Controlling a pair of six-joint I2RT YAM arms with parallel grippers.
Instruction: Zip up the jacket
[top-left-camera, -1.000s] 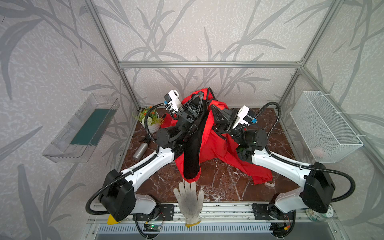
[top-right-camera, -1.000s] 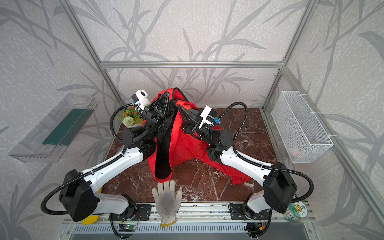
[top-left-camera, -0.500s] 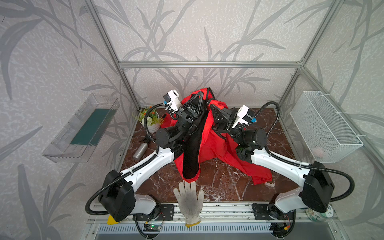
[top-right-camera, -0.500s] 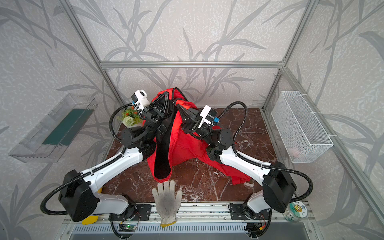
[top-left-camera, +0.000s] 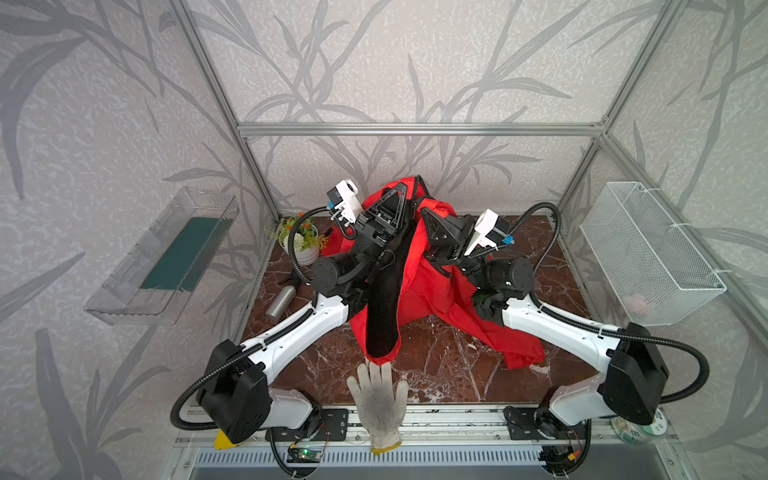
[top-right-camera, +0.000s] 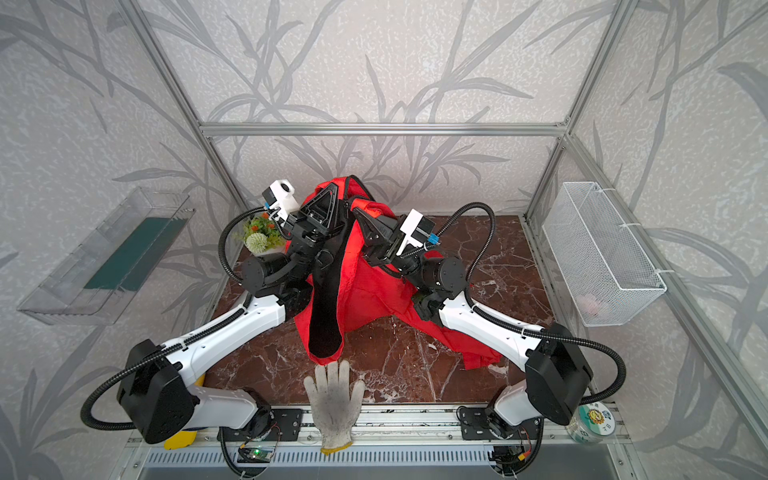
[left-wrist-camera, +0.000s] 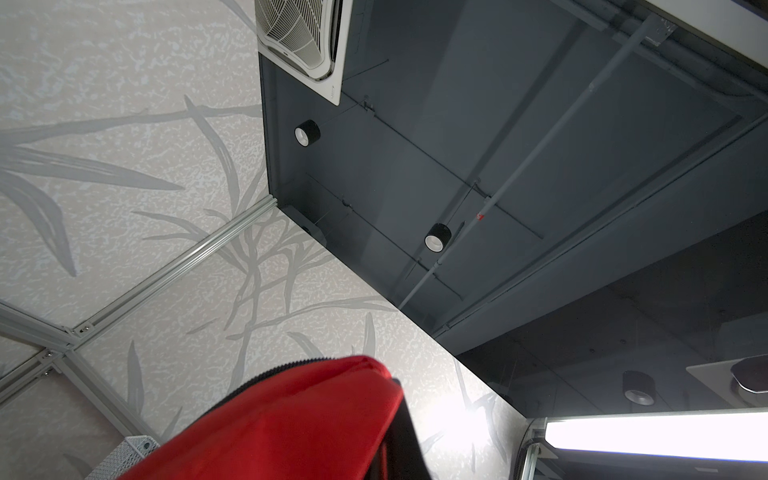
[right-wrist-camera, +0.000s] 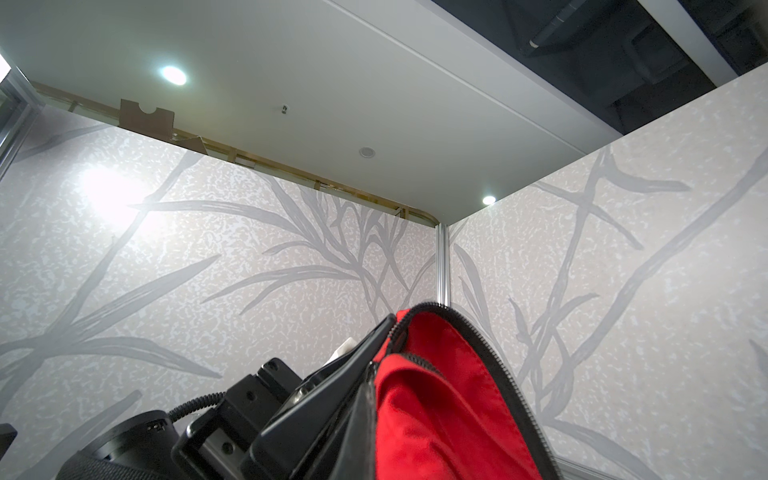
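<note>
Above the desk's (top-left-camera: 449, 357) back edge, left fingers (top-left-camera: 397, 197) and right fingers (top-left-camera: 430, 218) both pinch the jacket (top-left-camera: 432, 286) tight; keep zipper (right-wrist-camera: 494, 357) edges taut, aligned.

Marble tabletop (top-left-camera: 446, 376), dark red-brown, white-veined. Toward right: crumpled lower end of red jacket (top-left-camera: 436, 291) resting on surface, rest lifted clear. Front edge, middle: white glove (top-left-camera: 380, 405), lying flat, fingers pointing inward, cuff overhanging front rail (top-left-camera: 457, 422). Back left corner: flower pot (top-left-camera: 302, 245), upright. In front of pot, near left edge: metal bottle (top-left-camera: 281, 301), on its side.
</note>
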